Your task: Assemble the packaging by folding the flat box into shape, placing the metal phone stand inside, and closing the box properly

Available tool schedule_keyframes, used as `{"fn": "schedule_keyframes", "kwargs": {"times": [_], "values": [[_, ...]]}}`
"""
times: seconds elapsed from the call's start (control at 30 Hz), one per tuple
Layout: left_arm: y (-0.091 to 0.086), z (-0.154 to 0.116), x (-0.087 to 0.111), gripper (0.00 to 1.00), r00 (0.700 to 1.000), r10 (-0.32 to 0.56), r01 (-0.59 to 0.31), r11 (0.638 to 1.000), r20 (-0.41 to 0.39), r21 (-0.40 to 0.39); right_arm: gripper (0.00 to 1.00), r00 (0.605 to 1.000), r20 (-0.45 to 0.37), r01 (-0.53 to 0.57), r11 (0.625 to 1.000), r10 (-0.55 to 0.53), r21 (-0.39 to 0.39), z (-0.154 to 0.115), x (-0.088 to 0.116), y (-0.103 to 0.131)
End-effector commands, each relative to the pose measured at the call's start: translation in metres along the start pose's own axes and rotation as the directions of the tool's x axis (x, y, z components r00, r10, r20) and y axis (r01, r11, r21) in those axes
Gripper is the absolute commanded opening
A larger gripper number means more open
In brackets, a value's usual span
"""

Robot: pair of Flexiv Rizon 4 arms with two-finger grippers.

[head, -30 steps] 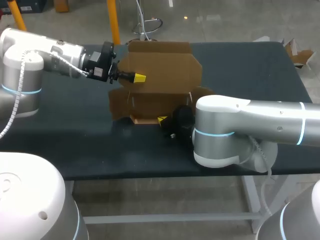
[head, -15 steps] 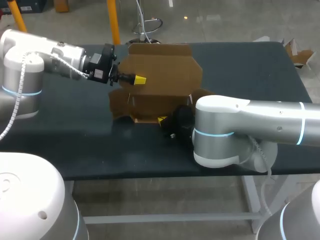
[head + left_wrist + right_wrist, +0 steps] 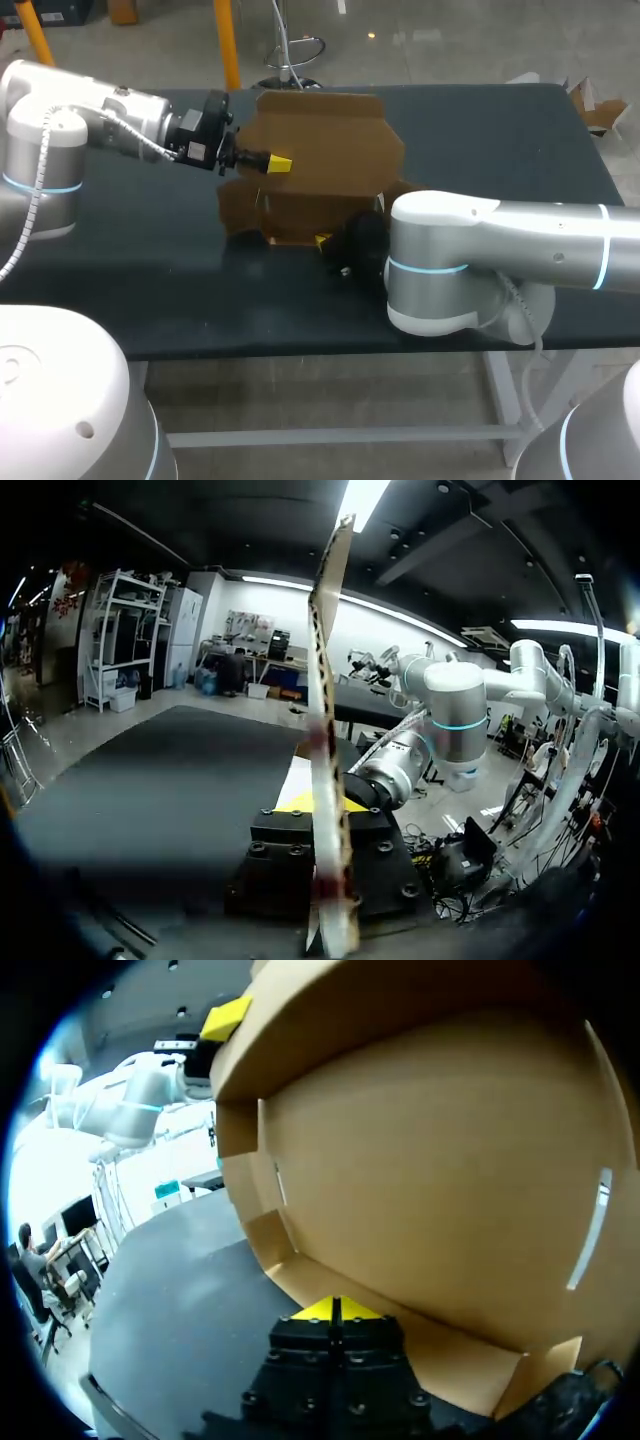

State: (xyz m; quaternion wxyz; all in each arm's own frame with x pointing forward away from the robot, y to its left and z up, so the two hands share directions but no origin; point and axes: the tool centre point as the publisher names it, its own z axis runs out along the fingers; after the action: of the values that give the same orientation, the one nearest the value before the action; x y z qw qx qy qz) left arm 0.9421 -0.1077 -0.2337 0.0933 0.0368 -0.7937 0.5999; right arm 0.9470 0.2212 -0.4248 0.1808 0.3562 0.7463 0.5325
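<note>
Lid panel (image 3: 325,135) tipped a bit further forward over the box (image 3: 300,215) than a second earlier, and the left gripper (image 3: 280,161) dropped slightly with it. Right gripper (image 3: 323,240) didn't move.

Left: fingers were clamped on the lid panel near its left edge, one yellow tip on the near face, the other hidden behind the cardboard. Left wrist view agreed: the sheet ran edge-on straight between the fingers.

Right: tips were drawn together with no gap showing, parked low against the box's front wall (image 3: 450,1350). Couldn't tell if any cardboard was caught between them. I read it as a grasp, not a brace.

Box sat mid-table (image 3: 150,270), walls partly up, lid rising from the back edge and leaning forward. Box body was just ahead of the right gripper. The lid was in the left's grip, above and beyond the right.

Step, my read: forming the box, with the lid being hinged along its back crease. Phone stand didn't show in any view. What the right wrist saw of the interior was bare cardboard.

Next move calls for:
- Not shutting the lid until the stand is in.
- Left keeping its arc centred on the crease so the panel doesn't buckle.
- Right keeping the front wall pinned so the box doesn't slide.
</note>
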Motion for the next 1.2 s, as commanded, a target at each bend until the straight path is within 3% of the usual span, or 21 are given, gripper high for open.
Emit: {"fn": "schedule_keyframes", "kwargs": {"times": [0.03,0.47,0.93,1.2], "values": [[0.004,0.000,-0.002,0.00,1.000,0.002,-0.003,1.000,-0.004,-0.004,0.00,1.000,0.006,-0.001,1.000,0.001,-0.003,0.002,0.003,-0.004],[0.004,0.000,-0.002,0.00,1.000,0.005,-0.005,1.000,-0.004,-0.007,0.00,1.000,0.009,0.005,1.000,-0.004,-0.012,-0.002,0.006,-0.003],[0.004,0.000,-0.002,0.00,1.000,0.005,-0.005,1.000,-0.004,-0.007,0.00,0.999,-0.006,0.047,0.995,-0.048,-0.089,-0.057,0.031,0.015],[0.004,0.000,-0.002,0.00,1.000,0.005,-0.005,1.000,-0.004,-0.007,0.00,0.999,-0.035,0.026,0.994,-0.030,-0.108,-0.096,0.034,0.017]]}}
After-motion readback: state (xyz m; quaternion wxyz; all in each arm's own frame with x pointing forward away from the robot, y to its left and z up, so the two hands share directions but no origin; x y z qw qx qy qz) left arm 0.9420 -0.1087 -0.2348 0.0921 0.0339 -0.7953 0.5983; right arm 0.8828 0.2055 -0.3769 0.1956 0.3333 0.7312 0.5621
